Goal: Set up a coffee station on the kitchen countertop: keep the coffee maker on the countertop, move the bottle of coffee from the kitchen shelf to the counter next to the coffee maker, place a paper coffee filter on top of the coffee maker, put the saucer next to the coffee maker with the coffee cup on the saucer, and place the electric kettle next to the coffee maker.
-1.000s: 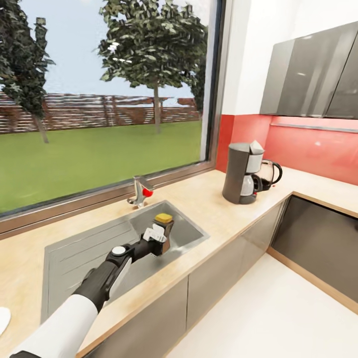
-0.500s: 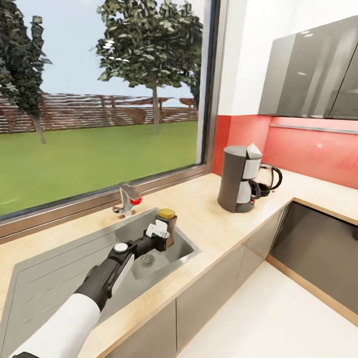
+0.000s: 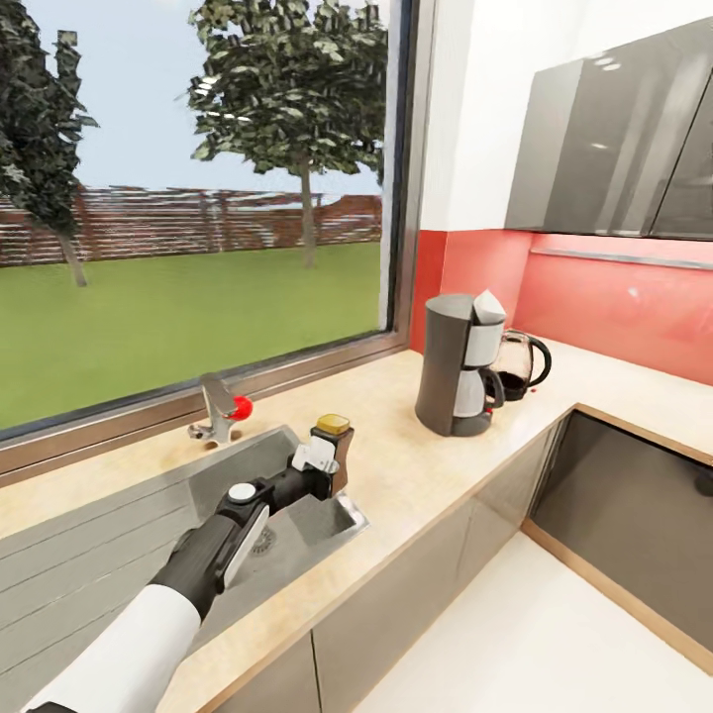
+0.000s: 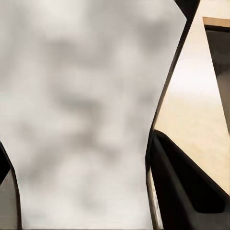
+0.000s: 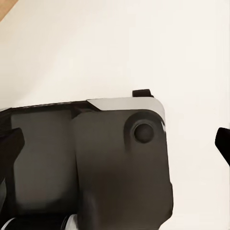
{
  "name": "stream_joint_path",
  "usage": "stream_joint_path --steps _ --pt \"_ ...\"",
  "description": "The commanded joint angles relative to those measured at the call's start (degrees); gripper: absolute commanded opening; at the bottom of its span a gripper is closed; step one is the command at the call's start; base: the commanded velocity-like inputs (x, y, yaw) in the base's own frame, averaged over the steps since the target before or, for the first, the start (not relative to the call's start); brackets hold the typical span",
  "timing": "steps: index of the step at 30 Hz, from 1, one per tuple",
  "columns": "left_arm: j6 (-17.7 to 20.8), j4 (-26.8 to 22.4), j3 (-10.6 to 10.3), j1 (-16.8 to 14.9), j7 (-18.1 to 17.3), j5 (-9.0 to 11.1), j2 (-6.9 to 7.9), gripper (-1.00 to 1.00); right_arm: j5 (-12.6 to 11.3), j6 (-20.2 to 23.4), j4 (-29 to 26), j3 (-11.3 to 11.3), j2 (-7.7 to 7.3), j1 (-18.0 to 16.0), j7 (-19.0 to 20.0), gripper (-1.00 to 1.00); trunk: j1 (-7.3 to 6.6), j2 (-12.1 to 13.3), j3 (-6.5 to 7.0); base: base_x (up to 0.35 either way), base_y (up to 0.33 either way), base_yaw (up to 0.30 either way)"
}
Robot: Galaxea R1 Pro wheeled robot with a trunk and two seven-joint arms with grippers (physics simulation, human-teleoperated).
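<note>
Your left gripper (image 3: 322, 463) was clamped on the coffee bottle (image 3: 332, 451), held above the sink's (image 3: 119, 535) right edge, well apart from the coffee maker (image 3: 458, 363) and kettle (image 3: 521, 363).

Bare beige stone-look countertop (image 3: 396, 475) stretches open between the recessed steel sink (image 3: 119, 535) and the tall grey coffee maker (image 3: 458, 364). A glass electric kettle with a black handle (image 3: 519, 364) crowds just behind the machine, against the red backsplash (image 3: 614, 297). Grey wall cabinets (image 3: 614, 139) overhang the corner. A chrome faucet with a red knob (image 3: 220, 408) guards the window side.
</note>
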Motion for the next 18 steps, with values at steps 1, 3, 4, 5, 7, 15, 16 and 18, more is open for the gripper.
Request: stream_joint_path --steps 1,3,4,5,7,15,16,18 --pt "0.41 -0.03 0.07 -0.05 -0.22 0.31 -0.01 -1.0 -0.54 -0.23 0.04 0.49 0.0 -0.05 -0.11 1.0 0.05 -0.14 -0.13 0.161 -0.245 0.0" --pt "0.34 0.05 0.08 -0.04 -0.22 0.35 -0.01 -1.0 -0.54 -0.24 0.04 0.49 0.0 -0.04 -0.1 1.0 0.05 -0.14 -0.13 0.161 -0.246 0.0" --pt "0.22 0.09 0.08 -0.04 -0.22 0.39 -0.01 -1.0 -0.54 -0.24 0.04 0.49 0.0 -0.04 -0.12 1.0 0.05 -0.14 -0.13 0.163 -0.248 0.0" --pt "0.13 0.12 0.09 -0.03 -0.22 0.41 -0.01 -1.0 -0.54 -0.22 0.04 0.49 0.0 -0.04 -0.11 1.0 0.05 -0.14 -0.13 0.164 -0.249 0.0" --pt "0.03 0.17 0.1 -0.03 -0.22 0.42 -0.01 -1.0 -0.54 -0.24 0.04 0.49 0.01 -0.05 -0.13 1.0 0.05 -0.14 -0.13 0.165 -0.25 0.0" --pt "-0.18 0.83 0.09 1.24 -0.16 0.42 -0.01 -1.0 -0.54 -0.25 0.09 0.49 0.0 -0.06 -0.14 1.0 0.05 -0.14 -0.13 0.171 -0.253 0.0" --pt "-0.21 0.87 0.09 1.48 -0.15 0.42 -0.01 -1.0 -0.54 -0.22 0.11 0.49 0.0 -0.06 -0.13 1.0 0.05 -0.14 -0.13 0.19 -0.262 0.0" --pt "-0.3 0.97 0.16 1.79 -0.11 0.42 -0.01 -1.0 -0.54 -0.24 0.11 0.49 0.0 -0.05 -0.13 1.0 0.05 -0.14 -0.13 0.193 -0.264 0.0"
